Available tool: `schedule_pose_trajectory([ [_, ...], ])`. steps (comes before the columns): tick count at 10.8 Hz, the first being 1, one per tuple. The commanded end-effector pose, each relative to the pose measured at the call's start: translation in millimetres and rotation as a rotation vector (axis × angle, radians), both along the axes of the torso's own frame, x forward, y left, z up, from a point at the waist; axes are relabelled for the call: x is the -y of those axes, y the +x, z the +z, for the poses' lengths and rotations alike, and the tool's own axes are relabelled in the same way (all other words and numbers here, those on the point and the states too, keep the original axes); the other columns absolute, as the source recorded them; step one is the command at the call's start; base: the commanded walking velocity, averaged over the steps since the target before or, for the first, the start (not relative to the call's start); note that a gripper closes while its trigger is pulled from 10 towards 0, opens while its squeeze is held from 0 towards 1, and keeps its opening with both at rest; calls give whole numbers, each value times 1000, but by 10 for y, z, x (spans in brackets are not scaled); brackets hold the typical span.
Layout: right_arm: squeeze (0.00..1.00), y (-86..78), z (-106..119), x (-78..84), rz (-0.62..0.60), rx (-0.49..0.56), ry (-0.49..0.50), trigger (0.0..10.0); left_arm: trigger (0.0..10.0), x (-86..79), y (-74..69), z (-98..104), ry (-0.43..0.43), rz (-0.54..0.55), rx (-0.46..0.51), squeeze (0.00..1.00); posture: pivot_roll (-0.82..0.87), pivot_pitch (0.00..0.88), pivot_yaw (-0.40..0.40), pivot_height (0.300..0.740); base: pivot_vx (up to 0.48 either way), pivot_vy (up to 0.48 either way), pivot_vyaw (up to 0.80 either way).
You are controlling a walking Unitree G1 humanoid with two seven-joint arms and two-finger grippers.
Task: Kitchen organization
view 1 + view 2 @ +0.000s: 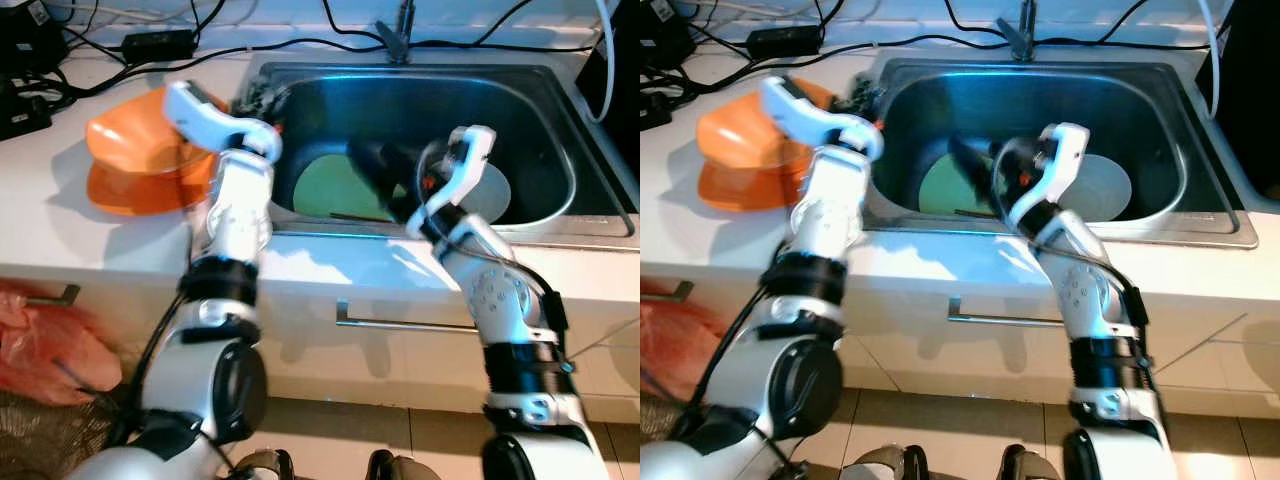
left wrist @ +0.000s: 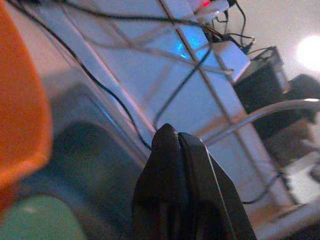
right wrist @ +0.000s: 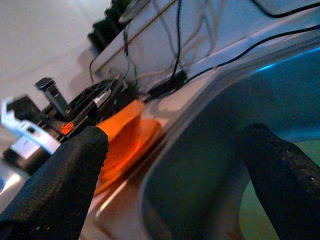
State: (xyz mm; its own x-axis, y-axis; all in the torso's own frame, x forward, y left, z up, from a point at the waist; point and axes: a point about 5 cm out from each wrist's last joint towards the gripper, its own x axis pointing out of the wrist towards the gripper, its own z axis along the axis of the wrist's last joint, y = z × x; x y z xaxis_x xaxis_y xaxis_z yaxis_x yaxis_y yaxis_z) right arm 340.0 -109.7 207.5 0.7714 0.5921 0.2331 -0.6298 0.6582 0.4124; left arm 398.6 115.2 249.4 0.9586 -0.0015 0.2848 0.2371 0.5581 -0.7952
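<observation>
A steel sink (image 1: pixel 560 232) is set in the white counter. On its bottom lie a green plate (image 1: pixel 318 190) and a white plate (image 1: pixel 497 195). Two orange bowls (image 1: pixel 130 150) are stacked on the counter left of the sink. My right gripper (image 1: pixel 378 168) hangs inside the sink above the green plate's right side. The right wrist view shows it open (image 3: pixel 177 145) with nothing between its fingers, the orange bowls (image 3: pixel 125 140) beyond. My left gripper (image 1: pixel 258 98) is over the sink's back left corner, beside the bowls. Its fingers (image 2: pixel 172 165) are pressed together and hold nothing.
A faucet (image 1: pixel 400 38) stands behind the sink, with black cables and a power adapter (image 1: pixel 158 42) along the back of the counter. A drawer handle (image 1: pixel 400 323) runs below the counter edge. A red bag (image 1: pixel 40 350) lies on the floor at lower left.
</observation>
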Motion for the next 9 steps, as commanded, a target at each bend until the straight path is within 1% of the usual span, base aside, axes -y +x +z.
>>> schedule_pose_trajectory([
  [1,0,-42,54,-9,25,37,-43,10000,0,-36,-24,74,76,37,33,0,-15,126,59,740,0,0,0],
  [2,0,-51,71,72,11,52,-72,10000,0,-60,-71,168,205,81,99,110,-15,123,55,740,0,0,0],
  [3,0,-63,78,109,3,61,-88,10000,0,-64,-114,232,300,114,145,427,-15,123,55,740,0,0,0],
  [4,0,-72,74,144,-7,63,-97,10000,10000,-61,-160,262,401,136,184,1000,-10,117,50,740,0,0,0],
  [5,0,-81,60,164,-12,62,-106,10000,10000,-86,-210,248,512,174,203,1000,-4,112,50,740,0,0,0],
  [6,0,-84,53,165,-12,62,-109,10000,10000,-98,-248,248,560,187,224,1000,1,111,50,740,0,0,0],
  [7,0,-81,46,165,-15,60,-108,10000,10000,-123,-329,254,702,212,271,1000,12,107,49,740,0,0,0],
  [8,0,-76,38,163,-15,59,-106,10000,10000,-148,-351,228,756,213,271,1000,16,106,47,740,0,0,0],
  [9,0,-68,32,159,-15,58,-106,10000,10000,-174,-341,196,790,221,238,1000,24,103,46,740,0,0,0],
])
